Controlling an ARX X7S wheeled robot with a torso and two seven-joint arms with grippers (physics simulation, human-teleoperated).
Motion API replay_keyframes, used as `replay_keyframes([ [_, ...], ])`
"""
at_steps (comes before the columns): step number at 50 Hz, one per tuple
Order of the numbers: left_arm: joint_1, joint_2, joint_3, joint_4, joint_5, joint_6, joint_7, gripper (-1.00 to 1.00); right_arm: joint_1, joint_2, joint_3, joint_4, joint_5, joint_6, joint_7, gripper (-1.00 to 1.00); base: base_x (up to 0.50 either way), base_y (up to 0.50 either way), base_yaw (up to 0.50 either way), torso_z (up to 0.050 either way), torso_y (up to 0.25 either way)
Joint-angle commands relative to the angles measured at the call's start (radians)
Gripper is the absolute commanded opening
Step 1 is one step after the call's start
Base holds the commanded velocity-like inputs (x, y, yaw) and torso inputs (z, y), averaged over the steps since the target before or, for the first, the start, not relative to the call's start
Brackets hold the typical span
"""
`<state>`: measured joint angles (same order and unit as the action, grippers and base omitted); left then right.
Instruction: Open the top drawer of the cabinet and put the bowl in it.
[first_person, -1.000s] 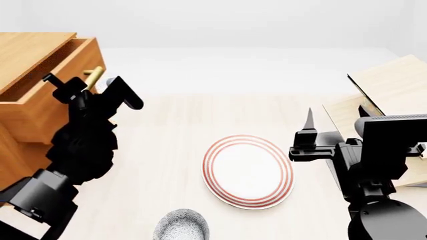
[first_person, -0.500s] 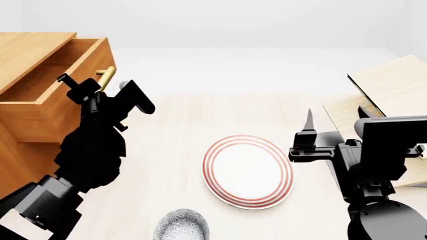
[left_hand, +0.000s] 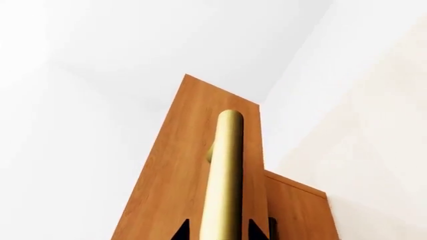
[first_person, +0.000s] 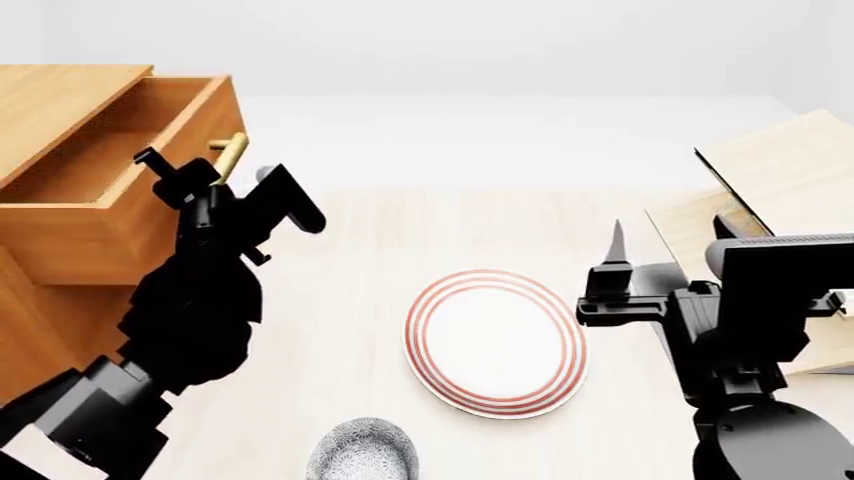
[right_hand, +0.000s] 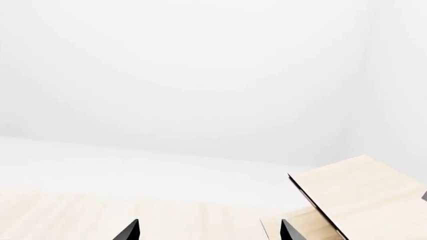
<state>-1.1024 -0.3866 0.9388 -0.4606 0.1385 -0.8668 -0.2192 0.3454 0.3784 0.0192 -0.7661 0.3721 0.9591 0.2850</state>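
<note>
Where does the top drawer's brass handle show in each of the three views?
Head view: the brass handle pokes out at upper left, at the open top drawer, with the left gripper around it.
Left wrist view: the handle runs up the centre, against the drawer front.
Right wrist view: not in it.
Shared landmark: the orange-brown drawer front.

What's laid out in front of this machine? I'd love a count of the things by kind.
Cabinets: 1, the cabinet, its top drawer pulled out
Shelf racks: 1, the pale shelf rack
Plates: 1, the red-ringed plate
Bowls: 1, the bowl
Total: 4 things
</note>
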Motion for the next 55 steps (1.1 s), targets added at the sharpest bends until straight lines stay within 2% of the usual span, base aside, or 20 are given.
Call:
replay_keyframes([
  [1,0.025,0.01,0.02,0.06,-0.1,0.002,0.03,-1.0,0.0,0.001,-0.005,0.002,0.002,-0.004,0.003,1.0,0.0,0.0,0.0,0.0,0.0],
  [20,0.029,0.007,0.03,0.115,-0.098,-0.015,0.039,-1.0,-0.002,0.005,-0.003,0.005,0.009,-0.011,0.006,1.0,0.0,0.0,0.0,0.0,0.0],
  [21,0.028,0.005,0.029,0.123,-0.099,-0.018,0.039,1.0,-0.002,0.005,-0.003,0.006,0.009,-0.011,0.006,1.0,0.0,0.0,0.0,0.0,0.01],
  [24,0.023,-0.001,0.023,0.153,-0.101,-0.031,0.044,1.0,-0.003,0.005,-0.003,0.006,0.011,-0.013,0.006,1.0,0.0,0.0,0.0,0.0,0.004],
  [35,-0.023,-0.061,-0.005,0.483,-0.1,-0.162,0.073,1.0,0.0,0.005,-0.008,0.01,0.013,-0.015,0.009,1.0,0.0,0.0,0.0,0.0,0.001],
  [44,-0.075,-0.079,-0.046,0.673,-0.106,-0.239,0.096,1.0,-0.001,0.006,-0.014,0.013,0.014,-0.021,0.011,1.0,0.0,0.0,0.0,0.0,0.0],
  [50,-0.146,-0.025,-0.226,0.701,-0.185,-0.301,0.125,1.0,-0.002,0.008,-0.011,0.006,0.019,-0.016,0.013,1.0,0.0,0.0,0.0,0.0,0.0],
  [55,-0.201,0.028,-0.344,0.573,-0.227,-0.29,0.13,1.0,-0.001,0.009,-0.017,0.003,0.019,-0.018,0.015,1.0,0.0,0.0,0.0,0.0,0.0],
])
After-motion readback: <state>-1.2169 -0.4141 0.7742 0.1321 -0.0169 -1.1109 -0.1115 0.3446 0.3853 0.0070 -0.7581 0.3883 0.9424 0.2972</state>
